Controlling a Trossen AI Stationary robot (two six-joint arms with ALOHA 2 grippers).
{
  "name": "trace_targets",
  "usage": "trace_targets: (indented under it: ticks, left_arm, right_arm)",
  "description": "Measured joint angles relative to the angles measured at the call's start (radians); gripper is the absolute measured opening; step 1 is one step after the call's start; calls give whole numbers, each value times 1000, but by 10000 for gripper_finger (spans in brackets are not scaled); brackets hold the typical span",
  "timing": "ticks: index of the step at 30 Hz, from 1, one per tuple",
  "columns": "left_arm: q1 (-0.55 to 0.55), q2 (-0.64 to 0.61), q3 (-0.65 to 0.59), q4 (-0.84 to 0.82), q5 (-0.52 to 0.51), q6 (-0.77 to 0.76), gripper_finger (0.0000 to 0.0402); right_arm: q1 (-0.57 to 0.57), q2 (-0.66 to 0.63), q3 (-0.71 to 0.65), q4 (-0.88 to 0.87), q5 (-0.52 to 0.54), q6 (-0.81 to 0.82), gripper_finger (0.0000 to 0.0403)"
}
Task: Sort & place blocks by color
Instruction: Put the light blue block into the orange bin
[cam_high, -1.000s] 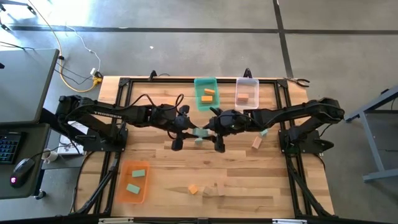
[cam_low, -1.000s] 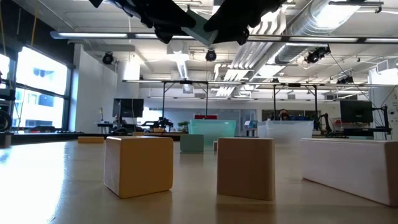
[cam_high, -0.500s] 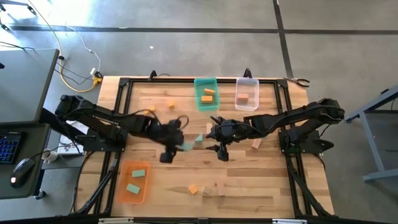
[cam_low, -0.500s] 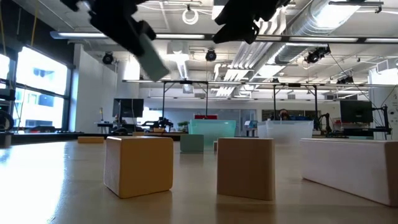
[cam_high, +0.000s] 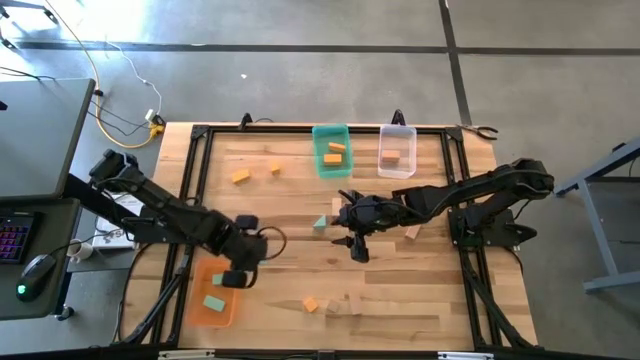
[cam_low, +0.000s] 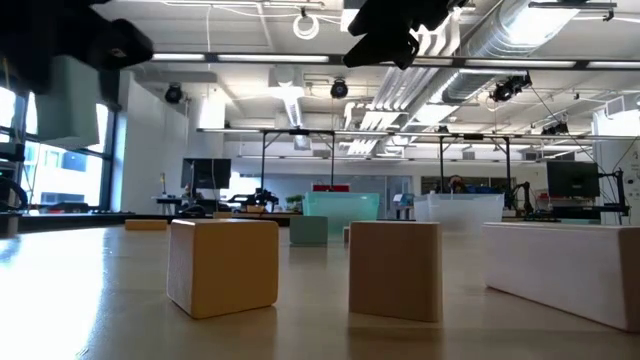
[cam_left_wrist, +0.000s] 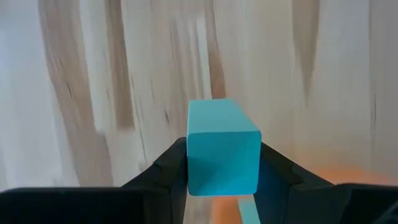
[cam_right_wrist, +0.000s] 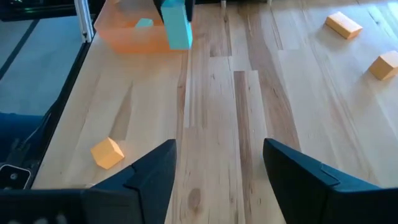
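Blocks are partly sorted. One teal block (cam_left_wrist: 222, 148) is clamped in the left claw (cam_high: 237, 275), fingers pressing its two side faces, its long axis pointing forward out of the claw in the left wrist view. That claw hangs at the inner edge of the orange bin (cam_high: 196, 305), at the bench's front left. The drop turns on this: the bin lies just beyond the claw, toward the bench's left edge, so a short carry outward should bring the block over it.

The right claw (cam_high: 359, 243) stands with fingers apart, holding nothing, over the middle of the bench (cam_high: 400, 290). A teal wedge (cam_high: 320, 222) lies just beside it and is nearest to the right arm.

Containers:
- Orange bin: two teal blocks inside.
- Teal bin (cam_high: 320, 135), back centre: two orange blocks (cam_high: 334, 153).
- Clear bin (cam_high: 408, 132), beside the teal bin: tan blocks.

Loose on the bench: two orange blocks (cam_high: 240, 177) at back left, one orange cube (cam_high: 311, 304) and a tan block (cam_high: 336, 308) near the front.
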Motion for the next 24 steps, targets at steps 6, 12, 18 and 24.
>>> trace_targets:
  ticks: [6, 12, 18, 24]
  left_arm:
    - [-117, 0, 0, -135, 8, -166, 111]
    - [-204, 0, 0, -190, 38, -293, 111]
    - [-270, 0, 0, -261, 94, -412, 114]
    - [-307, 0, 0, -273, 114, -485, 116]
  right_arm:
    - [0, 0, 0, 0, 26, -1, 229]
    - [-1, 0, 0, -1, 52, -2, 229]
    - [-1, 0, 0, -12, 52, 31, 229]
    - [0, 0, 0, -104, 34, 162, 229]
